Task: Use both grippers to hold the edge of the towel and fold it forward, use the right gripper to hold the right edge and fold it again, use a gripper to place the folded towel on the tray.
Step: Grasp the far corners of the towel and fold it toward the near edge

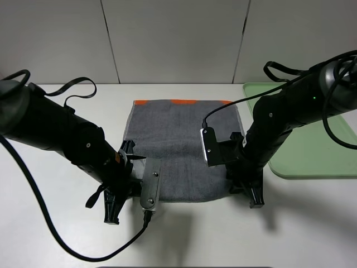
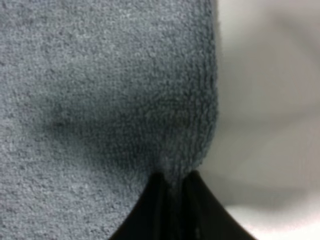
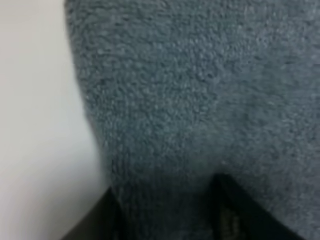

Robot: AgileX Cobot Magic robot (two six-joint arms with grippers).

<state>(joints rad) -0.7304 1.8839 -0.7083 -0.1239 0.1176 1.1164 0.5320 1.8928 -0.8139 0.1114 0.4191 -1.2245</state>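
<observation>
Left claw (image 2: 172, 200) is pinching the towel (image 1: 178, 145) near hem; right claw (image 3: 165, 210) is sitting spread astride it, needing closing before both lift evenly.

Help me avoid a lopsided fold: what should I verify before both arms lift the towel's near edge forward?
1. Left end effector pinching near edge of the dark grey terry cloth towel: ok.
2. Right end effector shut on that edge: not ok, fingers stand apart astride the cloth.
3. Towel flat, unfolded: ok.
4. Both grips equally deep: cannot tell.
5. Flat pale green plastic rectangular tray lies right of towel: ok.
</observation>
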